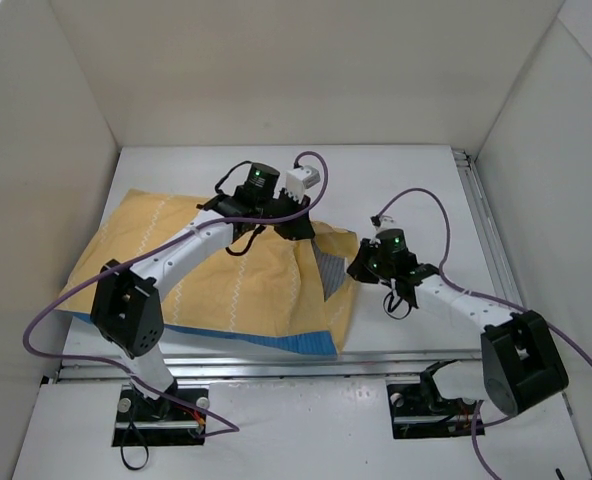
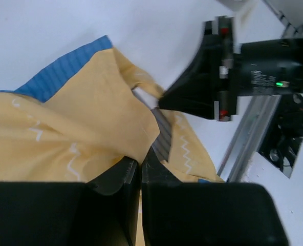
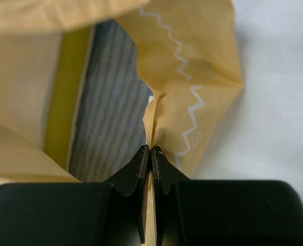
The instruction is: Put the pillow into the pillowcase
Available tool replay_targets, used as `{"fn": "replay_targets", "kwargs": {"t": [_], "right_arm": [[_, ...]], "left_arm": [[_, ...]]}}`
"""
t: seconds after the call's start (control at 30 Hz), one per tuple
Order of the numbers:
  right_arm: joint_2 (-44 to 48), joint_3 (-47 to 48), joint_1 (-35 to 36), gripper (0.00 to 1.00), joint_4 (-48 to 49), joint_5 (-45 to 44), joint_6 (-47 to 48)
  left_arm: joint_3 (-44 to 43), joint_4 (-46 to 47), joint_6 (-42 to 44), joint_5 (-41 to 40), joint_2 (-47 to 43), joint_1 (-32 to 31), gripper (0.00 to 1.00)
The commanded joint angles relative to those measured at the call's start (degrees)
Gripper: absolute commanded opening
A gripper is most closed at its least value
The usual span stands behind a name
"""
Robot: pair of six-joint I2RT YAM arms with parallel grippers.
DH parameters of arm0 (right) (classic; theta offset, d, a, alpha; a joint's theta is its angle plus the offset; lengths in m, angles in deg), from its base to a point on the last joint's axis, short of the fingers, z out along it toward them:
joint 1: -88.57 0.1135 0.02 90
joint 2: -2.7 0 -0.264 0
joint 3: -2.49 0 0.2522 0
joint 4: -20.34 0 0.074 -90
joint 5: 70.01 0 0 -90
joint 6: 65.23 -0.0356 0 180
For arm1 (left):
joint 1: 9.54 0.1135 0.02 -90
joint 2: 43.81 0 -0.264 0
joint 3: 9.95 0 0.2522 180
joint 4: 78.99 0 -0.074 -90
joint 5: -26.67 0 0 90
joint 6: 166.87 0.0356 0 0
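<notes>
**A:** Materials?

**B:** The pillowcase (image 1: 226, 285) is thin, limp fabric. Its yellow-orange face is up, creased, with white zigzag lines. A blue ribbed strip shows along its near edge. It lies across the left and middle of the white table (image 1: 406, 185), mouth facing right. The pillow (image 3: 108, 118) sits in that mouth. It has a striped quilted surface and a yellow piping band along its edge. Most of it is hidden under the fabric.

**A:** Pincers?

**B:** Left gripper (image 2: 140, 165): black fingers pressed together, with a flap of yellow fabric at the mouth pinched at the tips. Right gripper (image 3: 150, 156): clamped on a thin fold of the same fabric, which runs down between the fingers.

**A:** What differs between views?

**B:** The top view gives the whole layout, but the pillow is only a grey sliver there. The left wrist view shows the blue face turned out behind and the right gripper's fingers at the far lip. Only the right wrist view shows the piping and stripes up close.

**A:** Edges, room?

**B:** The case's left corner is close to the left wall (image 1: 36, 150). Its near edge lies just beside the aluminium rail (image 1: 276, 362). White table shows behind the case and to the right of the mouth.
</notes>
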Motion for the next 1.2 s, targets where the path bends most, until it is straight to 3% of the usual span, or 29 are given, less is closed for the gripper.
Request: {"fn": "replay_targets", "kwargs": {"t": [0.0,0.23,0.47,0.5,0.53,0.57,0.63,0.73,0.83,0.97,1.17], "right_arm": [[-4.3,3.7,0.1,0.00,14.8,7.4,-1.4],[-12.7,8.2,4.5,0.00,29.7,17.7,-4.2],[-17.0,6.4,8.8,0.00,30.7,15.9,-3.9],[-17.3,6.4,8.7,0.06,27.7,15.0,-3.0],[-17.3,6.6,8.8,0.20,25.9,14.5,-2.4],[-16.4,6.8,8.6,0.49,23.8,14.0,-1.8],[-12.9,5.5,8.7,0.70,20.7,11.6,-0.7],[-6.8,3.2,8.9,0.82,17.3,7.7,0.0],[-0.6,2.8,8.8,0.88,12.9,5.5,0.7],[7.6,3.3,8.4,0.89,8.0,4.7,1.4],[18.2,1.2,7.8,0.93,7.4,4.4,0.9]], "left_arm": [[-0.6,3.8,2.6,11.0,-6.0,-0.1,0.01],[-2.1,1.4,3.7,16.8,-6.8,-0.1,0.01],[-3.3,3.7,0.7,17.1,-8.1,-0.1,0.02],[-3.6,4.2,-0.3,16.6,-8.0,0.5,0.03],[-4.0,4.1,-0.9,15.8,-7.6,0.6,0.03],[-4.3,3.9,-1.3,14.3,-6.8,1.2,0.03],[-5.2,4.0,-3.1,14.4,-5.1,1.9,0.02],[-6.5,4.7,-3.5,14.5,-3.6,3.0,0.02],[-8.7,4.1,-1.4,12.2,-2.5,3.0,0.03],[-14.4,0.0,0.6,10.8,0.2,3.6,0.02],[-15.8,0.5,-0.2,11.1,3.0,3.1,0.03]]}}
